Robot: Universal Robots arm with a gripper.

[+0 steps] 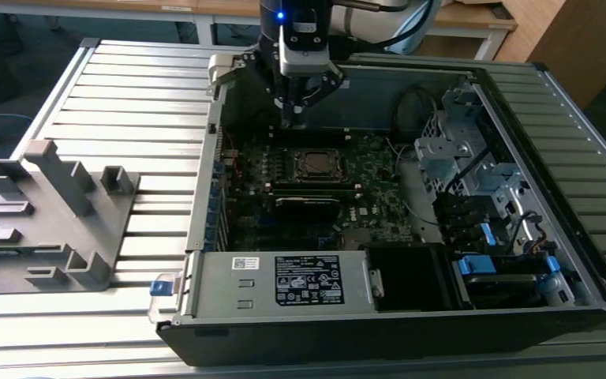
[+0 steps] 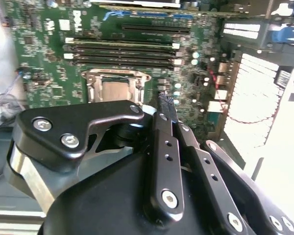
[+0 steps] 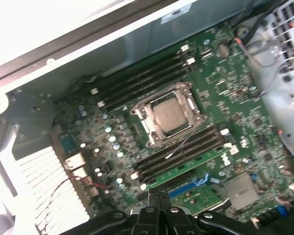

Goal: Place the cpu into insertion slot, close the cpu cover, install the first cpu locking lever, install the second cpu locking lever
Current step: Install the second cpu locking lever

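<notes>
My gripper (image 1: 293,118) hangs inside open computer case (image 1: 555,103), above motherboard (image 1: 372,178) near its far edge. Fingers (image 2: 165,115) pressed together, nothing between them. Cpu (image 3: 169,116) sits in insertion slot (image 3: 142,123) at board's middle, between memory slot banks (image 3: 142,81). Cpu cover (image 3: 183,89) seems lowered around chip, though hard to be sure. Grey fixture (image 1: 56,213) on slatted table (image 1: 124,87), beside case.

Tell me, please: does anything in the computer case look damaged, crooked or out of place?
Nothing stands out. The cpu sits flat and square in the insertion slot with the cpu cover down around it. The gripper, fingers together and holding nothing, hangs above the motherboard.
</notes>
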